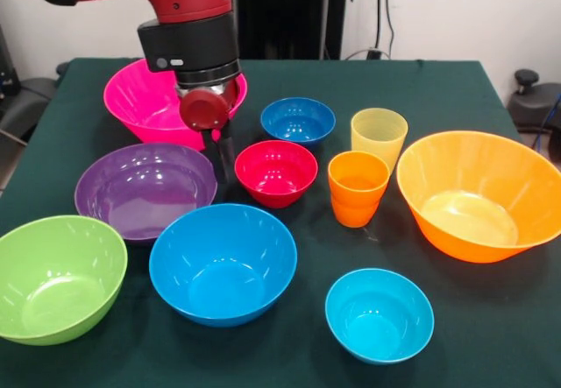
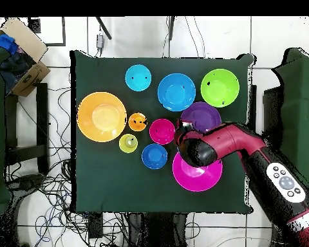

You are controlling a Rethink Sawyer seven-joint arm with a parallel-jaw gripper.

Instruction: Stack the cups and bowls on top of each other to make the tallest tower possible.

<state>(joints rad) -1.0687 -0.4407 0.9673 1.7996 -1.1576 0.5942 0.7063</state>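
Ten vessels sit spread over the green-clothed bench (image 1: 456,318), none stacked, with the end effector (image 1: 224,156) hanging low among them. Whether its fingers are apart or together, I cannot tell. Right behind it is the large pink bowl (image 1: 140,99); the small red bowl (image 1: 275,171) lies just beside it, and the purple bowl (image 1: 145,188) on its other side. Beyond the red one stand the dark blue bowl (image 1: 298,119), the orange cup (image 1: 358,186) and the pale yellow cup (image 1: 379,137). Farther out lie the sky blue bowl (image 1: 223,263), lime green bowl (image 1: 56,278), cyan bowl (image 1: 379,314) and large orange bowl (image 1: 478,194).
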